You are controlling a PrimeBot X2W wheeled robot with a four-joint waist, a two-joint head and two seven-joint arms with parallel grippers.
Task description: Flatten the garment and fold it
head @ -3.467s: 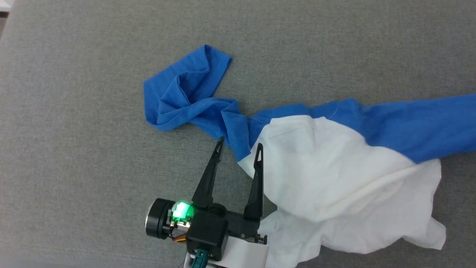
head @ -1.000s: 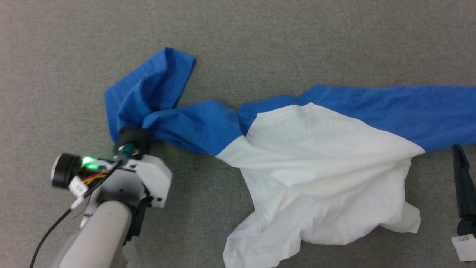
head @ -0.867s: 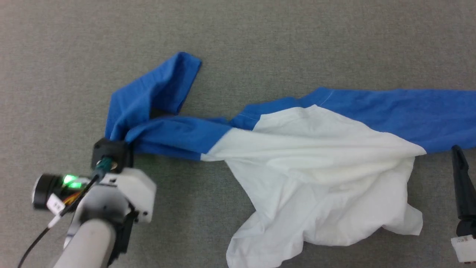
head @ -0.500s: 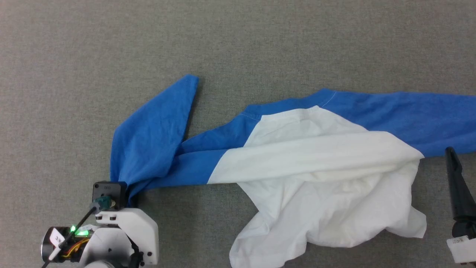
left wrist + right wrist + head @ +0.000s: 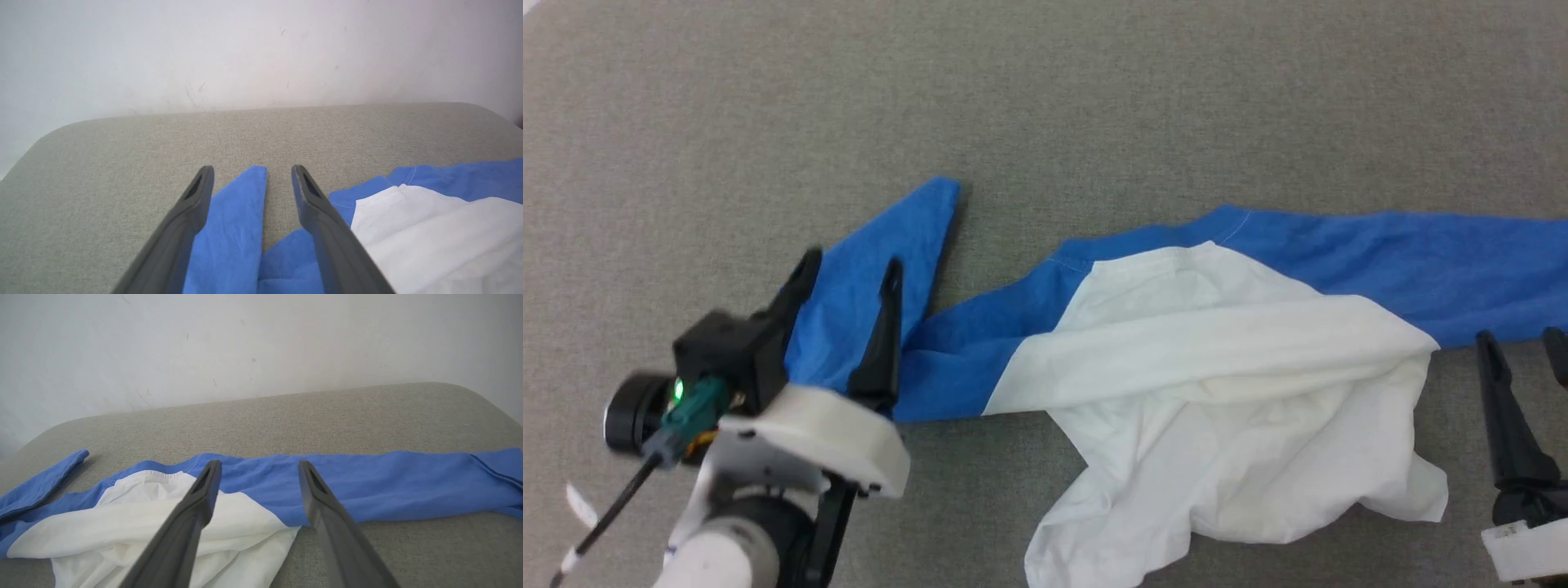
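The head camera looks almost straight down on the grey fabric surface (image 5: 1094,82) from well above. It is far enough back to take in the left end effector (image 5: 851,265) at its lower left and the right end effector (image 5: 1521,339) at its lower right edge.

The left wrist camera sits low and close behind its own end effector, looking along the fingers across the surface to a pale wall (image 5: 245,53). The right wrist camera sits the same way behind its end effector and faces that same wall.

Both wrist views share the garment (image 5: 1217,343) where white meets blue. That part lies to the right of the left end effector and to the left of the right one, and the head view covers it too.
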